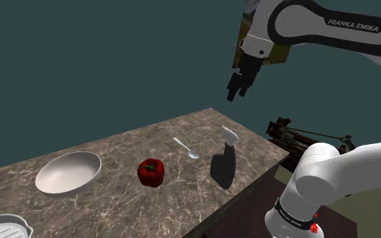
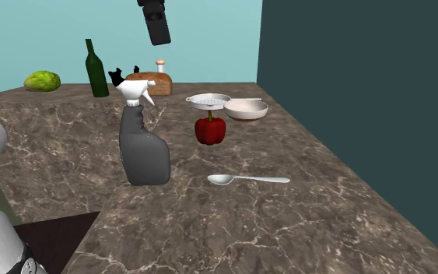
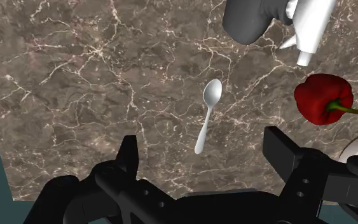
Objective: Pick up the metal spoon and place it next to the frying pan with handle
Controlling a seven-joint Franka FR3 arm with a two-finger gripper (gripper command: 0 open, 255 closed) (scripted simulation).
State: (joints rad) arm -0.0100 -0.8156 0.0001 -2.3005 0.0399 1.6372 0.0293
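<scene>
**A:** How is the claw (image 1: 237, 86) looking?

**B:** It is hanging high over the bench (image 1: 114, 203), tilted downward. Its two black fingers (image 3: 128, 156) are standing wide apart and are clasping nothing.

**A:** And the spoon?

**B:** The pale, shiny spoon (image 3: 208, 114) is lying flat on the brown marbled bench top, below the gap between the fingers. Its bowl is pointing away from the claw. Nothing is touching it.

**A:** What is sitting around it?

**B:** A dark grey spray bottle (image 1: 224, 162) with a white trigger head is standing upright near it. A red pepper (image 1: 151, 172) is resting near it on the other side.

**A:** Where is the pan?

**B:** A white bowl (image 1: 67, 172) is sitting beyond the pepper. The pale ridged pan (image 1: 3, 226) is lying past that, at the shoulder view's lower left corner, with its handle sticking up. It is well apart from the spoon.
</scene>
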